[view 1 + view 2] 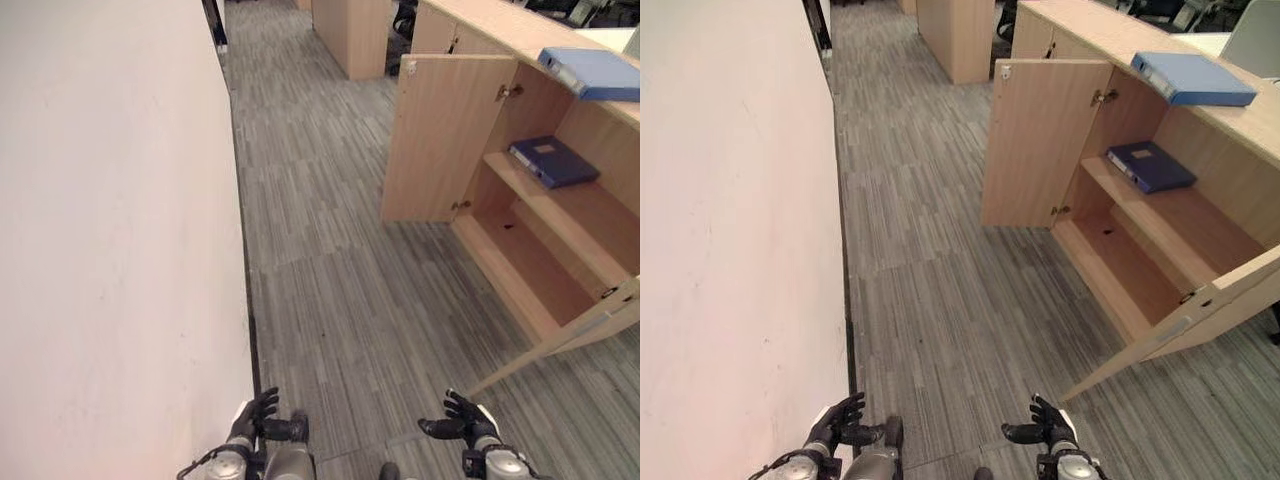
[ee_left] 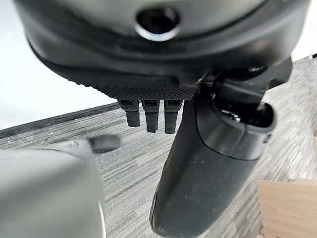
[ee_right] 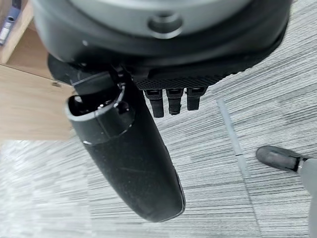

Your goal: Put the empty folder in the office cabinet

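A wooden office cabinet [image 1: 445, 135] stands at the right with both doors swung open. On its middle shelf lies a dark blue folder [image 1: 553, 161]. A lighter blue folder [image 1: 593, 72] rests flat on the cabinet's top. Low in the eye views, well short of the cabinet, my left hand [image 1: 255, 415] and right hand [image 1: 462, 418] hang over the carpet. Both are open with relaxed fingers and hold nothing. The wrist views show the same: the left thumb [image 2: 213, 163] and the right thumb [image 3: 129, 158] stand free above the floor.
A white wall [image 1: 110, 250] runs along the whole left side. The near cabinet door [image 1: 590, 325] juts out over the grey striped carpet [image 1: 330, 300]. Another wooden unit [image 1: 350, 35] stands at the back of the aisle.
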You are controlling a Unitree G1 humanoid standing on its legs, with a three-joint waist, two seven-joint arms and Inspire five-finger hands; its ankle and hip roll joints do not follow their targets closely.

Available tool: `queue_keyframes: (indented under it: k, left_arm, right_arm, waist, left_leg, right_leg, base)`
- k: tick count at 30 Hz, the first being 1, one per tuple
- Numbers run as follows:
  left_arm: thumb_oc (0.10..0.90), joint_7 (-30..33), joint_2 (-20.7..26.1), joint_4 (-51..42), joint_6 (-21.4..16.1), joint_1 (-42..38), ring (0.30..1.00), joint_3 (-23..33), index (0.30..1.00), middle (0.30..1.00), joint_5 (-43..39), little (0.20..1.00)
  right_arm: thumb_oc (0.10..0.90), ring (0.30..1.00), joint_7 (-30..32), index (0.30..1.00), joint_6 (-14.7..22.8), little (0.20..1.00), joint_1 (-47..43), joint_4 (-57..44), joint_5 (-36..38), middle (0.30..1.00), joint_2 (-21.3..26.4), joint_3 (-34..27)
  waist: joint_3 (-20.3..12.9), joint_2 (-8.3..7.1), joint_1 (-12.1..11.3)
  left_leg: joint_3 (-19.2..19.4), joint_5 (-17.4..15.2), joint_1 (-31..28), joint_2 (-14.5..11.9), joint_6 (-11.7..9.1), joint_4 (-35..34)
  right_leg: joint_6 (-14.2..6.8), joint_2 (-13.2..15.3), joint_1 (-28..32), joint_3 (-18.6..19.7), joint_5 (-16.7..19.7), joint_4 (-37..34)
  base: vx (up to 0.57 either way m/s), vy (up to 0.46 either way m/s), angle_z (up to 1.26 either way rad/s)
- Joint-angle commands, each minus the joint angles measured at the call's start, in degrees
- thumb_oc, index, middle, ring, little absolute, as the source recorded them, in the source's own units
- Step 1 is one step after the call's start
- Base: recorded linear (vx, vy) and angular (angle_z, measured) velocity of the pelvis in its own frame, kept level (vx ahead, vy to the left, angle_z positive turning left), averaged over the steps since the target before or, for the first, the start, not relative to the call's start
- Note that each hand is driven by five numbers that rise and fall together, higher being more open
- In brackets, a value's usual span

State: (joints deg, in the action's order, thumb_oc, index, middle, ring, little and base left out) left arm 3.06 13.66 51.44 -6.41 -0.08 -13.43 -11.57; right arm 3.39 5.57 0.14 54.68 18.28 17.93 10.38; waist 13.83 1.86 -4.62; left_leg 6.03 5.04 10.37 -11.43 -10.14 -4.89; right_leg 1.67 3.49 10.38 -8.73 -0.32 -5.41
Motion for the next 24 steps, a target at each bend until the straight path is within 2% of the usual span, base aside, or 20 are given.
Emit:
queue_keyframes:
  k: [1, 4, 6, 7, 8, 10, 11, 13, 14, 16, 17, 18, 20, 21, 22, 23, 24]
  left_arm:
    - [0.800, 1.2, 2.5, -7.2, -4.1, -0.2, 0.900, 1.4, 0.900, 0.900, -0.7, 0.900]
    - [0.800, 1.1, 2.7, -6.5, -3.8, 0.7, 0.900, 2.3, 0.900, 0.900, -0.6, 0.900]
    - [0.800, 0.8, 2.8, -5.5, -3.7, 0.6, 0.900, 2.0, 0.900, 0.900, 0.0, 0.900]
    - [0.800, 0.7, 3.1, -5.7, -3.8, 0.6, 0.900, 1.8, 0.900, 0.900, 0.2, 0.900]
    - [0.800, 0.5, 3.5, -5.5, -3.7, 0.6, 0.900, 1.6, 0.900, 0.900, 1.3, 0.900]
    - [0.800, 0.5, 3.5, -5.5, -3.7, 0.6, 0.900, 1.6, 0.900, 0.900, 1.4, 0.900]
    - [0.800, -0.1, 4.3, -5.6, -3.6, 0.2, 0.900, 1.0, 0.900, 0.900, 2.1, 0.900]
    - [0.800, 0.1, 4.7, -6.2, -3.8, -0.2, 0.900, 0.6, 0.900, 0.900, 2.4, 0.900]
    - [0.800, -0.3, 5.3, -6.6, -3.7, -0.9, 0.900, 0.2, 0.900, 0.900, 2.5, 0.900]
    - [0.800, -0.3, 5.3, -6.5, -3.7, -0.9, 0.900, 0.2, 0.900, 0.900, 2.5, 0.900]
    - [0.800, -0.8, 6.2, -7.1, -3.5, -1.1, 0.900, 0.0, 0.900, 0.900, 3.3, 0.900]
    - [0.800, -0.7, 6.3, -6.9, -3.4, -1.2, 0.900, 0.0, 0.900, 0.900, 3.8, 0.900]
    - [0.800, -0.8, 6.3, -6.9, -3.3, -1.1, 0.900, 0.0, 0.900, 0.900, 4.0, 0.900]
    - [0.800, -0.9, 6.4, -6.8, -3.3, -1.0, 0.900, 0.2, 0.900, 0.900, 3.8, 0.900]
    - [0.800, -0.9, 6.5, -7.0, -3.3, -0.9, 0.900, 0.3, 0.900, 0.900, 3.8, 0.900]
    - [0.800, -0.9, 6.5, -7.0, -3.3, -0.9, 0.900, 0.3, 0.900, 0.900, 3.8, 0.900]
    - [0.800, -0.9, 6.7, -7.2, -3.3, -0.5, 0.900, 0.5, 0.900, 0.900, 3.8, 0.900]
  right_arm:
    - [0.800, 0.900, 0.7, 0.900, 3.4, 0.900, -2.0, -5.5, 1.9, 0.900, 1.7, -1.1]
    - [0.800, 0.900, 0.3, 0.900, 3.0, 0.900, -2.1, -4.4, 1.2, 0.900, 1.6, -1.1]
    - [0.800, 0.900, 0.0, 0.900, 2.9, 0.900, -1.8, -3.2, 0.9, 0.900, 0.8, -1.4]
    - [0.800, 0.900, -0.3, 0.900, 2.7, 0.900, -1.8, -3.0, 0.5, 0.900, 0.5, -1.3]
    - [0.800, 0.900, -0.5, 0.900, 2.6, 0.900, -1.8, -1.9, 0.3, 0.900, -0.4, -1.3]
    - [0.800, 0.900, -0.5, 0.900, 2.7, 0.900, -1.8, -1.8, 0.3, 0.900, -0.5, -1.3]
    - [0.800, 0.900, -1.2, 0.900, 2.5, 0.900, -2.5, -0.7, -0.3, 0.900, -1.1, -0.7]
    - [0.800, 0.900, -1.4, 0.900, 2.4, 0.900, -3.4, -0.7, -1.0, 0.900, -1.1, 0.1]
    - [0.800, 0.900, -1.5, 0.900, 2.3, 0.900, -4.3, -1.1, -1.4, 0.900, -1.1, 0.4]
    - [0.800, 0.900, -1.5, 0.900, 2.3, 0.900, -4.3, -1.0, -1.4, 0.900, -1.1, 0.4]
    - [0.800, 0.900, -1.8, 0.900, 2.3, 0.900, -4.6, -1.5, -1.3, 0.900, -1.1, -0.3]
    - [0.800, 0.900, -1.8, 0.900, 2.3, 0.900, -4.7, -1.6, -1.3, 0.900, -1.2, -0.5]
    - [0.800, 0.900, -1.8, 0.900, 2.4, 0.900, -4.5, -1.9, -1.2, 0.900, -1.3, -0.7]
    - [0.800, 0.900, -2.0, 0.900, 2.4, 0.900, -3.9, -2.7, -0.9, 0.900, -1.3, -0.8]
    - [0.800, 0.900, -1.8, 0.900, 2.5, 0.900, -3.7, -2.9, -1.0, 0.900, -1.1, -0.9]
    - [0.800, 0.900, -1.8, 0.900, 2.5, 0.900, -3.7, -2.9, -1.0, 0.900, -1.1, -0.8]
    - [0.800, 0.900, -1.7, 0.900, 2.5, 0.900, -3.5, -3.1, -1.1, 0.900, -0.9, -0.8]
  waist:
    - [-2.2, -2.31, -2.8]
    - [-3.4, -2.11, -4.2]
    - [-4.3, -2.21, -4.5]
    - [-4.6, -2.32, -4.4]
    - [-5.7, -3.50, -4.4]
    - [-5.8, -3.80, -4.6]
    - [-6.4, -5.00, -4.3]
    - [-6.5, -5.01, -4.2]
    - [-6.2, -5.30, -3.7]
    - [-6.3, -5.06, -4.0]
    - [-5.4, -3.17, -2.0]
    - [-4.9, -2.38, -1.6]
    - [-4.3, -1.99, -0.6]
    - [-3.7, -1.04, 0.9]
    - [-3.7, -0.61, 1.1]
    - [-3.5, -0.81, 1.3]
    - [-3.0, -0.69, 1.6]
  left_leg:
    - [1.5, 3.8, 7.2, -0.4, 2.6, 1.4]
    - [0.8, 5.6, 7.5, -1.3, 2.0, 1.4]
    - [0.6, 9.2, 7.3, -1.3, 1.4, 2.4]
    - [1.0, 10.1, 7.1, -1.1, 1.5, 3.2]
    - [1.7, 9.5, 6.1, 0.3, 2.6, 4.0]
    - [1.9, 9.4, 6.1, 0.5, 2.7, 4.0]
    - [4.1, 7.8, 4.6, 2.7, 4.4, 3.9]
    - [4.9, 5.7, 3.1, 4.2, 5.9, 3.6]
    - [5.7, 3.4, 1.3, 6.3, 7.5, 3.6]
    - [5.9, 3.3, 1.6, 5.9, 7.5, 3.8]
    - [6.1, -0.2, -2.7, 7.2, 9.6, 3.5]
    - [6.0, -1.1, -4.2, 7.2, 10.1, 3.3]
    - [5.4, -2.2, -6.3, 8.1, 10.7, 2.8]
    - [4.5, -4.1, -9.6, 8.6, 11.0, 2.5]
    - [4.5, -4.8, -10.6, 8.4, 10.9, 2.5]
    - [4.3, -5.0, -10.9, 8.7, 10.9, 2.5]
    - [3.8, -6.2, -12.7, 8.7, 10.8, 2.4]
  right_leg:
    - [-6.3, 1.2, 10.3, 5.9, -16.8, 5.2]
    - [-7.3, 2.4, 12.7, 9.1, -18.7, 6.0]
    - [-8.4, 4.1, 13.9, 10.3, -18.8, 6.3]
    - [-9.0, 4.9, 13.6, 10.7, -18.4, 6.8]
    - [-10.8, 6.8, 12.1, 11.6, -14.9, 8.9]
    - [-10.9, 7.2, 12.0, 11.7, -15.0, 8.9]
    - [-13.1, 8.8, 9.1, 13.0, -6.7, 13.3]
    - [-14.7, 9.6, 5.8, 13.1, -1.2, 17.9]
    - [-16.5, 10.5, 2.9, 12.7, 5.8, 24.3]
    - [-16.5, 10.3, 2.6, 13.1, 6.1, 24.1]
    - [-16.7, 8.1, -2.1, 12.9, 11.5, 32.8]
    - [-16.7, 7.3, -3.9, 12.2, 11.9, 35.4]
    - [-16.7, 7.0, -6.0, 11.5, 10.7, 38.2]
    - [-15.2, 5.9, -10.1, 8.7, 7.0, 37.9]
    - [-14.7, 6.1, -11.9, 6.8, 5.8, 35.7]
    - [-14.7, 6.4, -11.7, 6.6, 5.4, 36.0]
    - [-13.5, 7.6, -13.1, 3.5, 1.0, 33.0]
  base:
    - [0.52, 0.145, -0.55]
    - [0.52, 0.157, -0.98]
    - [0.52, 0.230, -0.20]
    - [0.64, 0.304, 0.20]
    - [0.47, 0.214, 0.01]
    - [0.32, 0.143, -0.33]
    - [0.36, 0.186, -0.49]
    - [0.40, 0.233, -0.35]
    - [0.28, 0.190, -0.21]
    - [0.25, 0.192, -0.13]
    - [0.37, 0.304, -0.02]
    - [0.37, 0.301, 0.11]
    - [0.27, 0.170, 0.20]
    - [0.45, 0.208, 0.21]
    - [0.35, 0.119, -0.02]
    - [0.25, 0.016, -0.20]
    - [0.33, -0.023, 0.01]
